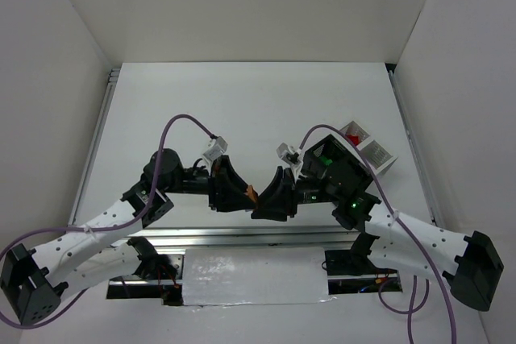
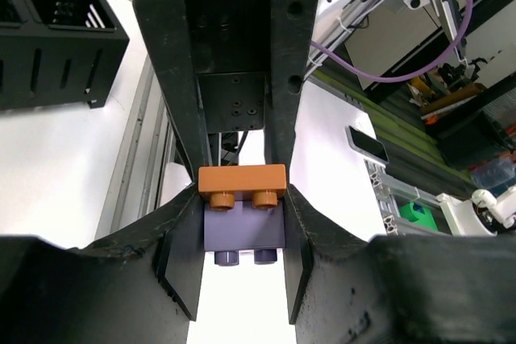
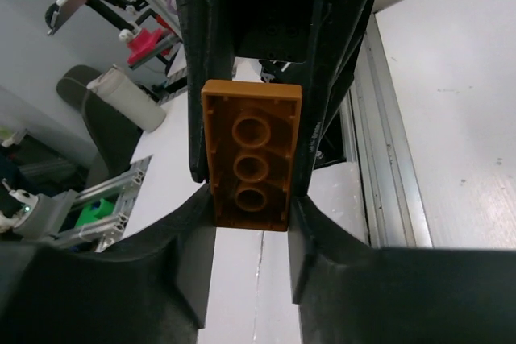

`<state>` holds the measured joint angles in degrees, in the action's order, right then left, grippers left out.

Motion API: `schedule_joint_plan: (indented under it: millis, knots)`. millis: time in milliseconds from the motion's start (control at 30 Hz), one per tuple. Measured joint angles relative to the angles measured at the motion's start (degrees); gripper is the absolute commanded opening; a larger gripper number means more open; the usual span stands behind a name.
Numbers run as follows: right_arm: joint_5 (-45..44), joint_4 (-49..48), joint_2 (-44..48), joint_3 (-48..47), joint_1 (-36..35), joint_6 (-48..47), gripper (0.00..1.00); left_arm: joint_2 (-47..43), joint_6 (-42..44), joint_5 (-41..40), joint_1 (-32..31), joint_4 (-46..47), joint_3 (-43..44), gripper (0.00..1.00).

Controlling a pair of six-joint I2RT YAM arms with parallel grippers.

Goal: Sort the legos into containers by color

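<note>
The left fingers [image 2: 181, 267] pinch the lavender brick [image 2: 244, 233] by its sides, while the right fingers [image 3: 189, 267] clamp the brown-orange plate [image 3: 251, 155] stacked on it, probably so the two colours can be pulled apart before sorting. In the top view the pair sits low in the centre, near the front rail [image 1: 242, 235] of the desk [image 1: 242, 102]. The containers [image 1: 375, 152] stand at right centre, behind the right wrist. The widest room to move seems toward the upper frame, up to the white walls [image 1: 72, 54].
</note>
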<state>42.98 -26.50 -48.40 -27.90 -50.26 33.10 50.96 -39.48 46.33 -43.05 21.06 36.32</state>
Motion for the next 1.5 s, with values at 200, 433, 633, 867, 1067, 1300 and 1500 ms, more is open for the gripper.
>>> schedule_joint_plan:
  millis: [200, 433, 633, 867, 1067, 1300, 1500]
  knots:
    - [-1.1, -0.3, -1.0, -0.2, -0.2, -0.7, 0.0, -0.3, 0.4, -0.4, 0.0, -0.8, 0.0, 0.0]
    - [-4.3, 2.4, 9.0, 3.3, 4.5, -4.1, 0.0, -0.9, 4.1, -4.7, -1.0, -2.7, 0.5, 0.0]
    - [-5.0, 4.8, 15.0, 3.3, 10.9, -7.3, 0.0, -3.1, 4.7, -6.0, -0.9, -7.5, 0.4, 0.0]
    - [-34.0, 23.3, 17.1, -0.7, 13.5, -6.3, 0.0, -3.2, 5.9, -15.3, -0.9, -15.8, 1.6, 0.0]
    - [-66.9, 45.7, 12.9, -12.1, 26.6, 6.6, 0.0, -2.9, 6.8, -23.8, -0.8, -24.4, 4.4, 0.0]
    - [-66.7, 53.1, 8.0, -13.2, 49.2, 10.8, 0.0, -1.7, 6.8, -27.3, -0.9, -28.5, 4.5, 0.0]
    - [-63.2, 53.4, 6.2, -11.8, 54.0, 10.7, 0.03, -1.7, 6.8, -29.4, -0.9, -29.2, 4.5, 0.0]
